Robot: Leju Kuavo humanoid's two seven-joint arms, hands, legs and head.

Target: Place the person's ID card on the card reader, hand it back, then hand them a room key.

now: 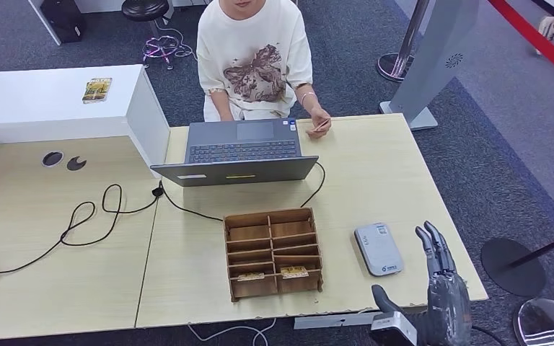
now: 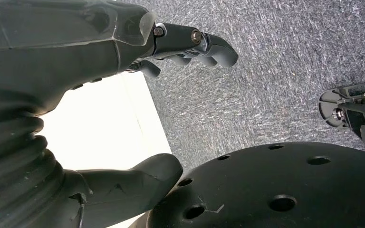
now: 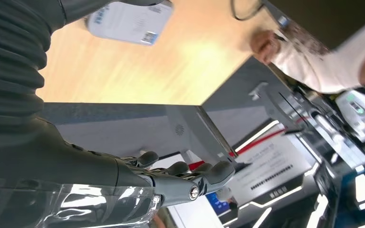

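Head view: the right hand (image 1: 443, 288) rises at the table's (image 1: 375, 158) near edge, fingers straight and apart, empty, just beside the white card reader (image 1: 379, 249). Across the pale wood-grain top, the person's hand (image 1: 320, 122) pinches a thin ID card (image 1: 320, 127) near the grey laptop (image 1: 242, 151). The slotted wooden box (image 1: 273, 252) holds room key cards (image 1: 294, 272) in its front compartments. My read: reach out flat and let the person lay the card in, taking it by its edges.

Left wrist view: the left hand (image 2: 123, 42) hangs over speckled grey carpet, fingers loosely curled, holding nothing.

Right wrist view: matte dark fingers (image 3: 190, 173) spread, released; the smooth, rounded reader lies behind on the table.
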